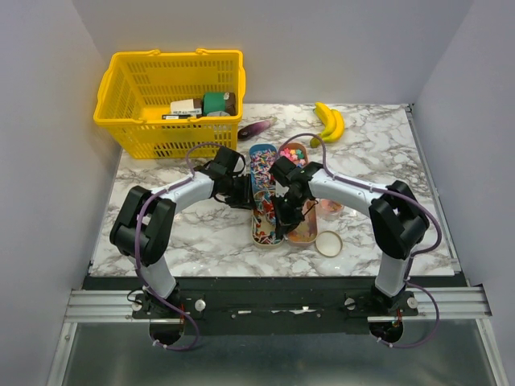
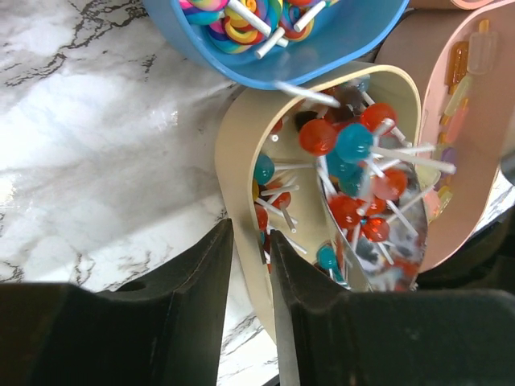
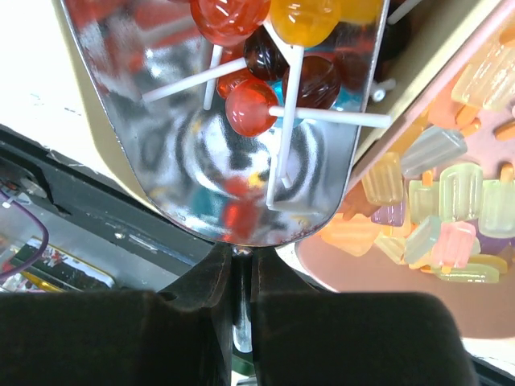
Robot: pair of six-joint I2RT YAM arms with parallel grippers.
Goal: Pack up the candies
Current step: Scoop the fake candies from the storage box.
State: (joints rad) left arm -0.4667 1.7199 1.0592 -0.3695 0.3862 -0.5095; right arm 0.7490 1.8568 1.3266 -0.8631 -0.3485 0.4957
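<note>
Lollipops (image 3: 249, 108) sit in the metal scoop (image 3: 201, 161) my right end effector (image 3: 241, 289) clamps by its handle, dug into the cream tray (image 2: 233, 161) at six o'clock from the blue tray (image 2: 322, 56), while my left end effector (image 2: 251, 305) straddles that rim narrowly, likely steadying it, though I cannot tell if it grips.

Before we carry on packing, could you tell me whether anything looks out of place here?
Only one thing: a lollipop stick juts over the side of the metal scoop held in the right claw, pointing toward the pink tray, so it could slip off.
</note>
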